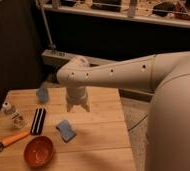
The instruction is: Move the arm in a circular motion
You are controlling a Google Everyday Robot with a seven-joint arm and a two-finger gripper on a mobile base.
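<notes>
The cream-white arm (123, 72) reaches in from the right, with small dark holes along its thick segment. It bends down at a rounded elbow over the wooden table (100, 135). Its short pronged gripper (78, 106) points straight down above the middle of the table, holding nothing. It hangs just right of a black bar (38, 121) and above a blue sponge (65, 130).
On the table's left lie an orange bowl (39, 151), an orange carrot (9, 141), a clear bottle (13, 114) and a light blue cup (42, 94). A dark railing and shelf stand behind the table. The table's right edge drops to the floor.
</notes>
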